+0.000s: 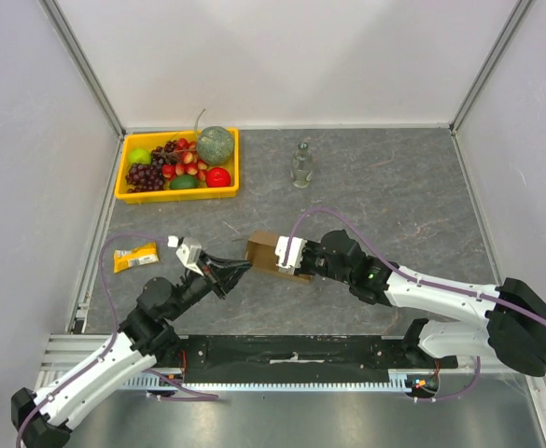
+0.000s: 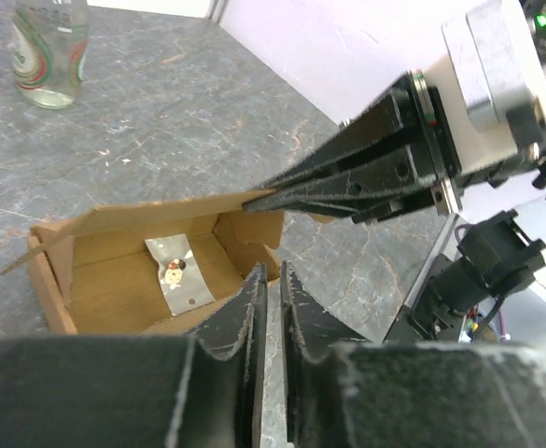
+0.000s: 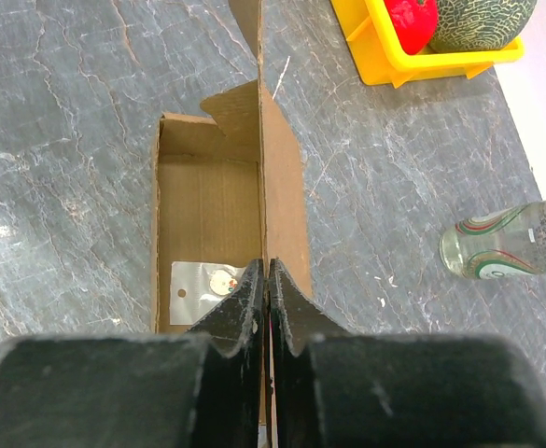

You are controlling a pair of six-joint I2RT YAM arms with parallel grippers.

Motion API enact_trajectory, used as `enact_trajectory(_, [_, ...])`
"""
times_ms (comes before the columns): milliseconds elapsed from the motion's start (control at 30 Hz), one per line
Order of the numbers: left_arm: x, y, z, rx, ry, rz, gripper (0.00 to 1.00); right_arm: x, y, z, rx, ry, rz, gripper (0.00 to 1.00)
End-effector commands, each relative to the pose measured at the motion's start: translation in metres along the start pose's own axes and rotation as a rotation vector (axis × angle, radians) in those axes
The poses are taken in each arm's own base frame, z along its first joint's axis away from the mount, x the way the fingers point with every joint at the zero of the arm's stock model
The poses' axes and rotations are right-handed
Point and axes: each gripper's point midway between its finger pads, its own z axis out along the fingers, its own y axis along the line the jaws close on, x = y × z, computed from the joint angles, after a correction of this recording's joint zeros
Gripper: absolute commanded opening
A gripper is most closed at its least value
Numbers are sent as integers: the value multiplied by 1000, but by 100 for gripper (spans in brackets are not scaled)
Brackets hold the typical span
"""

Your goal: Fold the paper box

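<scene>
The paper box point(image 1: 265, 250) is a small brown cardboard mailer lying open on the grey table, its lid flap raised. A small clear plastic bag point(image 2: 175, 271) lies inside it. My right gripper point(image 1: 288, 254) is shut on the edge of the raised lid flap point(image 3: 282, 205); the right wrist view shows the box point(image 3: 207, 205) just beyond my right gripper point(image 3: 268, 266). My left gripper point(image 1: 243, 270) is shut and empty, only a thin slit between its fingers, its tips in the air well above the near wall of the box point(image 2: 114, 280). The left gripper point(image 2: 273, 273) points level, higher than the right gripper's fingers point(image 2: 347, 182).
A yellow fruit tray point(image 1: 128, 191) stands at the back left and also shows in the right wrist view point(image 3: 385, 56). A glass bottle point(image 1: 301, 165) stands at the back centre and shows in both wrist views point(image 2: 49, 47) point(image 3: 511, 238). A yellow snack packet point(image 1: 135, 256) lies at the left.
</scene>
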Motion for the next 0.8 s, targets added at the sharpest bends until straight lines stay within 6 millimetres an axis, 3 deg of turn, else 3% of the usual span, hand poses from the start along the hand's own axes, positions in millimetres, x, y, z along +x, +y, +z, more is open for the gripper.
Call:
enact_trajectory(0, [-44,-1,11,-86,-39,29,11,4,3,-2,-4,20,-12,10])
enact_trajectory(100, [-62,5,31,-150,-18,86,2,7,4,-1,-9,35,-18,10])
enact_trajectory(300, [-81,14,81,-190,65,127,2,11,10,-1,-28,65,-30,13])
enact_trajectory(400, [-62,36,103,-199,182,86,2,14,12,-1,-35,82,-37,14])
enact_trajectory(533, [-38,65,113,-248,268,35,2,15,16,-2,-48,90,-43,16])
enact_trajectory(667, [-20,76,112,-259,312,33,2,16,17,-1,-47,87,-36,22])
enact_trajectory(767, [-2,77,109,-241,358,25,2,19,19,0,-52,95,-31,31])
